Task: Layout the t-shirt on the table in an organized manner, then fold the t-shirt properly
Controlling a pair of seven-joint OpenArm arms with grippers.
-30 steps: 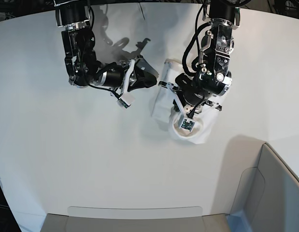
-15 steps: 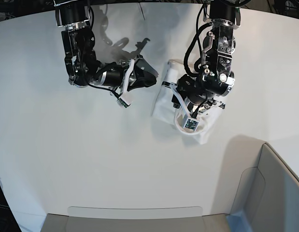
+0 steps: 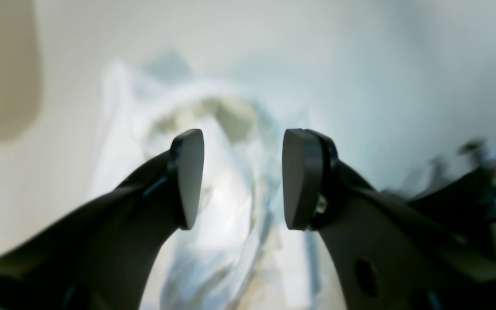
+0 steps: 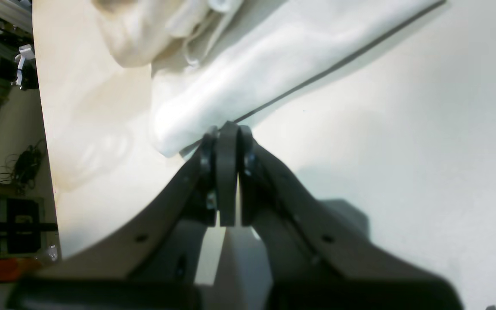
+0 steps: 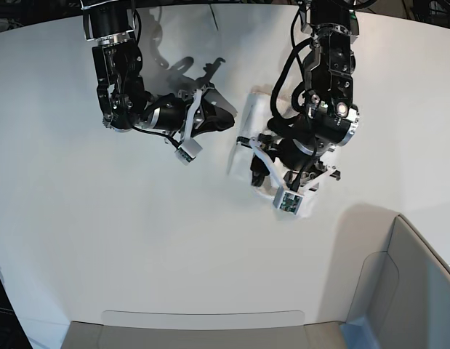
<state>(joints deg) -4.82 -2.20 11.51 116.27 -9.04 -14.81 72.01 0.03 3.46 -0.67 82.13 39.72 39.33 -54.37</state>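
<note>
- Right tool (image 5: 228, 116), left of centre in the base view: jaws pressed flat together on nothing, tip hovering well above the bench, seen beside the near-left edge of the t-shirt (image 4: 248, 64) in its wrist view; we see no cloth between the pads. Unchanged over the last second.
- T-shirt (image 5: 246, 142), right of centre on the far half of the bench (image 5: 101, 240): a compact white folded bundle, mostly hidden under the left arm. Only a narrow strip shows at its left side and a corner by the arm's camera.
- Left tool (image 3: 235, 176), over the t-shirt: a second ago pinched on the cloth, now partly open, with the fabric lying loose and blurred below the gap between the pads. We also note less cloth showing at the near end than a second ago.
- Meaning for the task: we judge that a fold has just been laid down and let go. The shirt looks already folded small, so little appears to remain beyond tidying.
- Grey panel (image 5: 414, 283), near right corner, and a low grey strip (image 5: 203, 320) along the near edge: both well apart from the shirt.
- Obstructions: none on the bench around the bundle; the left arm itself hides the cloth from above.
</note>
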